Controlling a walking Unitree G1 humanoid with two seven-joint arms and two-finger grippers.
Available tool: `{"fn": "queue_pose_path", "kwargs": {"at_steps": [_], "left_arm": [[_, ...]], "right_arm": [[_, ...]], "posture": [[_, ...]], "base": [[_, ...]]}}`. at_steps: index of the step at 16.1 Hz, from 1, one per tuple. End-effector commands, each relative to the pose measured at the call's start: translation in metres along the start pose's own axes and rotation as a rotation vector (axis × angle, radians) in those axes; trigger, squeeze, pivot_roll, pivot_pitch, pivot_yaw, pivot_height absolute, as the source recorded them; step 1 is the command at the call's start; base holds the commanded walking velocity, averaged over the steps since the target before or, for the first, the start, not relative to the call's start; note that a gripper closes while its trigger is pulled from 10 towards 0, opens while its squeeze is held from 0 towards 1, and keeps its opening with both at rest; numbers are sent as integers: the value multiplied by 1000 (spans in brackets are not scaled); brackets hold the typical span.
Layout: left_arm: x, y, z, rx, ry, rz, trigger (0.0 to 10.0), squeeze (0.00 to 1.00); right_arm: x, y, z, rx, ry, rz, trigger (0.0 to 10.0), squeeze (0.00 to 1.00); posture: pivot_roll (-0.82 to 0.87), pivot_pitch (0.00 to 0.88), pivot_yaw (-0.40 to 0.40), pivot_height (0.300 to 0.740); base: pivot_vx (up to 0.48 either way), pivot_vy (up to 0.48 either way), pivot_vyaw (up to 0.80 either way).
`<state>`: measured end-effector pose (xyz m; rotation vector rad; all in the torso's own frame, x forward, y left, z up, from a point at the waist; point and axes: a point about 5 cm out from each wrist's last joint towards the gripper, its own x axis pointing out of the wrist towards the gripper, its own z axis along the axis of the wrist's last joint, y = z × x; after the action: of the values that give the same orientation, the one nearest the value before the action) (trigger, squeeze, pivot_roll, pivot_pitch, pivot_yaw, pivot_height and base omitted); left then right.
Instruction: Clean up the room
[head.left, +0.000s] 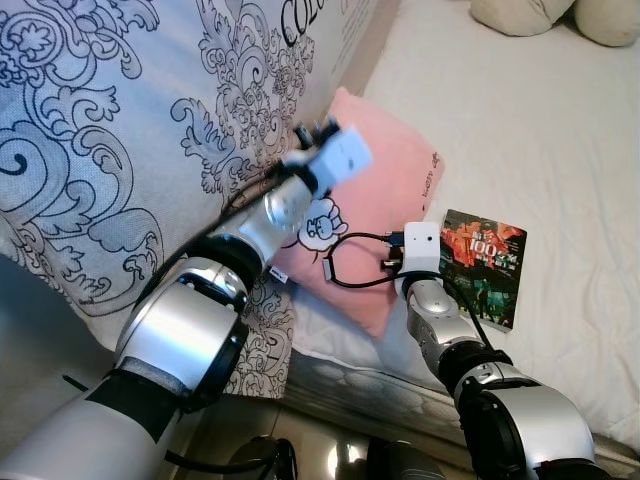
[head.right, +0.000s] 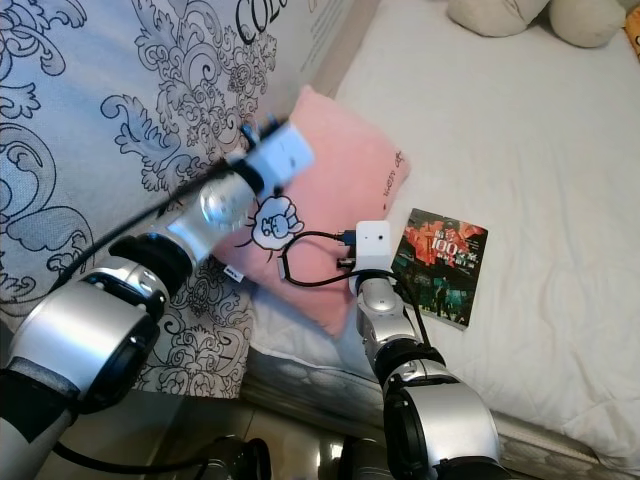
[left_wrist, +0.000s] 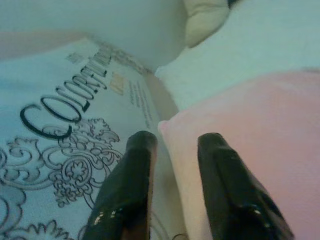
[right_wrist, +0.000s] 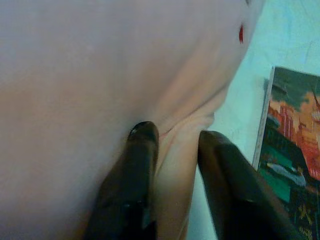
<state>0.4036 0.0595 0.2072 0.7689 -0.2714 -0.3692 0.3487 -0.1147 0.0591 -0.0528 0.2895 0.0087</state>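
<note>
Left eye view: the pink pillow (head.left: 375, 190) lies on the white bed (head.left: 540, 130), its upper edge against the patterned quilt (head.left: 100, 130). The left arm reaches to the pillow's upper corner, the right arm to its lower edge. A book (head.left: 483, 265) lies flat on the sheet just beside the pillow.

Right eye view: the same scene. Two cream cushions (head.right: 540, 18) sit at the far end of the bed, well apart from the pillow.

Left wrist view: the left gripper (left_wrist: 172, 145) is a little open, one finger on each side of the pillow's corner. Whether the fingers press the cloth, I cannot tell.

Right wrist view: the right gripper (right_wrist: 175, 137) is closed on a fold of the pillow's edge, the cloth bunched between the fingers.

Progress: in my judgement the work is at an early stage. The pillow is gripped but not yet lifted, and the book is untouched.
</note>
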Motion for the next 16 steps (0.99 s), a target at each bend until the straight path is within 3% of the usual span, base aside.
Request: {"fn": "queue_pose_path", "kwargs": {"at_steps": [1, 2, 4, 5, 7, 9, 10, 14, 16], "left_arm": [[-2, -4, -7, -117, 51, -20, 10000, 1000], [-6, -14, -18, -279, 121, -47, 10000, 1000], [-11, -24, -26, -370, 146, -57, 10000, 1000], [-13, -24, -29, -377, 142, -39, 10000, 1000], [-16, -19, -32, -349, 117, -34, 10000, 1000], [-18, -15, -34, -341, 107, -54, 10000, 1000], [-23, -5, -42, -381, 96, -43, 10000, 1000], [-37, 12, -55, -435, 43, 9, 10000, 1000], [-43, 6, -59, -420, 36, -5, 10000, 1000]], "right_arm": [[-4, 4, -13, -5, 40, 27, 10000, 1000], [-4, 3, -11, -32, 25, 34, 10000, 1000], [-2, -1, -4, -78, -6, 40, 10000, 1000], [0, -1, 4, -92, -45, 46, 10000, 1000], [2, 0, 10, 0, -41, 30, 10000, 1000], [2, 3, 11, 8, -42, 29, 10000, 1000], [-1, 5, 6, 5, -50, 19, 10000, 1000], [-20, -12, -4, -9, -155, -45, 10000, 1000], [-25, -15, -6, -16, -167, -45, 10000, 1000]], "posture": [[49, 102, 4, 740], [52, 102, 1, 740], [52, 93, -10, 740], [55, 88, -15, 740], [56, 84, -25, 740], [54, 81, -23, 740], [58, 67, -19, 740], [49, 34, -18, 740], [44, 22, -19, 740]], "base": [[0, 0, 0], [0, 0, 0], [0, 0, 0], [0, 0, 0], [0, 0, 0], [0, 0, 0], [0, 0, 0], [0, 0, 0], [0, 0, 0]]}}
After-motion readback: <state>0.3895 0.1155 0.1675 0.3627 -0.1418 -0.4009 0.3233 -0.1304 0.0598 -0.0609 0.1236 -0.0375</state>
